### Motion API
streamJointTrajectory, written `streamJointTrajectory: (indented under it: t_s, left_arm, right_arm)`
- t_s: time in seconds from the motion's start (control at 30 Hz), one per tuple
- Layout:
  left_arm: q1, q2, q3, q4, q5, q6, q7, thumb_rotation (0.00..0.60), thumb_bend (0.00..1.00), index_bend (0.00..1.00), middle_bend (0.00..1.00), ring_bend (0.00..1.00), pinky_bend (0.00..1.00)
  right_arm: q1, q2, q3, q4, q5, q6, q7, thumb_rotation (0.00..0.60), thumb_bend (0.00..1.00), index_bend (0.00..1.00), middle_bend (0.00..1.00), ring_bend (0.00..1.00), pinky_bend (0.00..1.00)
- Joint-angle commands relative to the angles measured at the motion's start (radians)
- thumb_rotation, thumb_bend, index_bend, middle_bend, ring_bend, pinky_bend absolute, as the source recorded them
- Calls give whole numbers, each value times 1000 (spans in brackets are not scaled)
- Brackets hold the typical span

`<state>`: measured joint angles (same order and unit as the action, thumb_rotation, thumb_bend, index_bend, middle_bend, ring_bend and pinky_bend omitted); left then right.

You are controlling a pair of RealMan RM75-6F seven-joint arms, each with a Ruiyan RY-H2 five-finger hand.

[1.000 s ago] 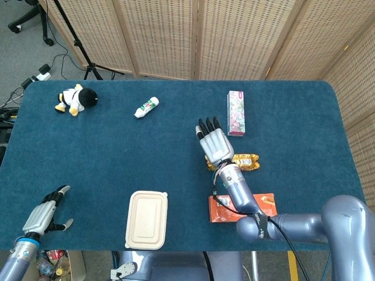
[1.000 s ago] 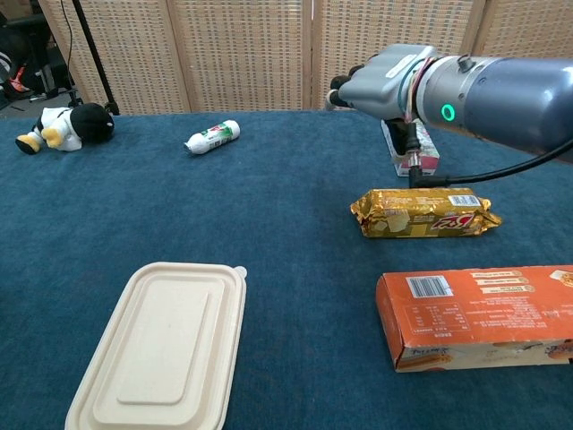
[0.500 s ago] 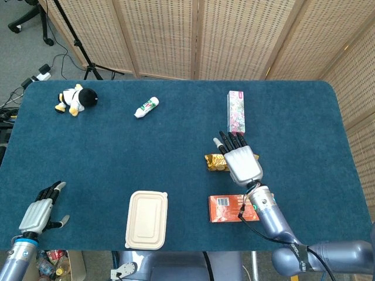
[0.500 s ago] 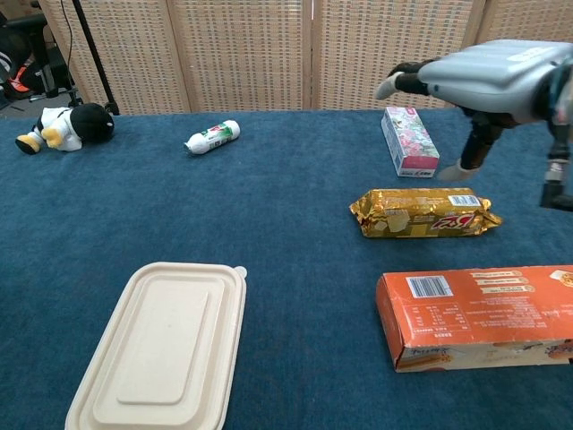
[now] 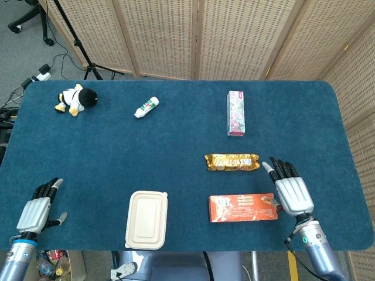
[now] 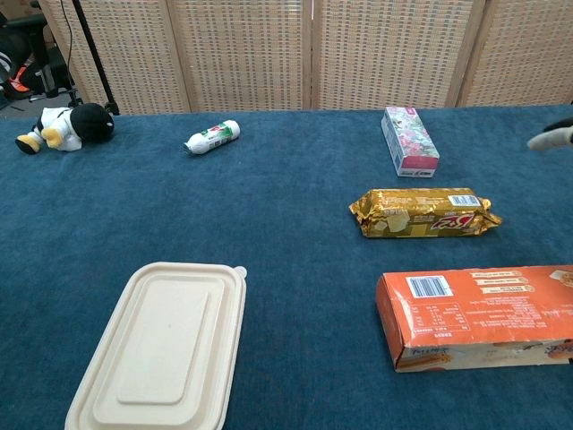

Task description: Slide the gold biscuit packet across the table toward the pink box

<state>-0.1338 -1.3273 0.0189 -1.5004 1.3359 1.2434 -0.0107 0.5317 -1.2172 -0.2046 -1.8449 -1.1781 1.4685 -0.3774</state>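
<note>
Head view: a dark blue table [image 5: 117, 140] carries a cream lidded container [image 5: 146, 219], an orange carton [image 5: 242, 208], a gold biscuit packet [image 5: 232, 162] lying between that carton and the pink box [image 5: 236, 113], a toy penguin [image 5: 76, 100] and a small white bottle [image 5: 146, 108]. The right hand [image 5: 291, 193] hovers empty, fingers extended, beside the carton; the left hand [image 5: 36, 211] hangs empty, fingers straight, at the near corner.

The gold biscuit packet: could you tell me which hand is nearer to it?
The right hand, open just beyond the gold biscuit packet on its right. The left hand is at the table's far left front corner.
</note>
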Motion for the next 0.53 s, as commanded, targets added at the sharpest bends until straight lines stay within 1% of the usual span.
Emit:
streamJointTrajectory:
  t_s: [0.03,0.27,0.43,0.53]
  left_arm:
    - [6,-4,-7,-1,25,38,27,600,304,0,0,0,0]
    - [7,-7,-8,-31,57,69,50,600,303,0,0,0,0]
    - [9,-8,-5,-43,74,81,55,600,303,0,0,0,0]
    - [10,0,-3,-52,87,90,56,600,304,0,0,0,0]
  right_arm:
    - [-64,4,-20,67,-45,1,90,600,234,90,0,0,82]
    - [-121,8,6,95,-111,0,145,600,234,90,0,0,82]
    - [-145,28,34,81,-138,10,149,600,234,90,0,0,82]
    - [-164,44,51,62,-173,36,138,600,234,90,0,0,82]
